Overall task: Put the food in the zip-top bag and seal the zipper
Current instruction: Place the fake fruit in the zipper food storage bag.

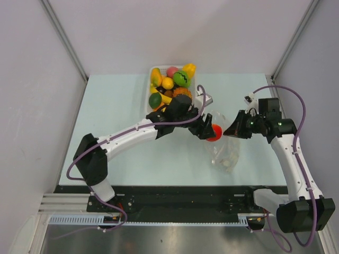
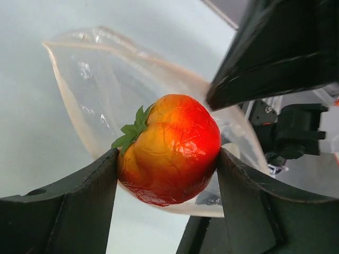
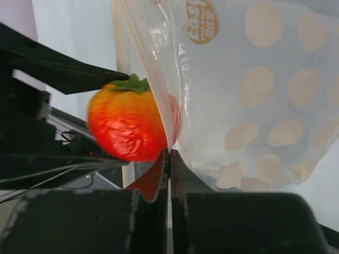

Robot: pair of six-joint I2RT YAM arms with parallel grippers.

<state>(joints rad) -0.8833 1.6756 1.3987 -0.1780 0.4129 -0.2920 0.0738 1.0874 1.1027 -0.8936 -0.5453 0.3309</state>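
Observation:
My left gripper is shut on a red-orange toy fruit with a green leaf, held just at the mouth of the zip-top bag. The fruit shows in the top view and the right wrist view too. My right gripper is shut on the bag's mouth edge and holds it up; the see-through bag with pale dots hangs behind. The bag's mouth stands open in the left wrist view. I cannot make out the zipper strip clearly.
A white basket at the table's back holds several more toy fruits and vegetables, just behind my left arm. Grey walls stand left and right. The right gripper's body is close beside the fruit.

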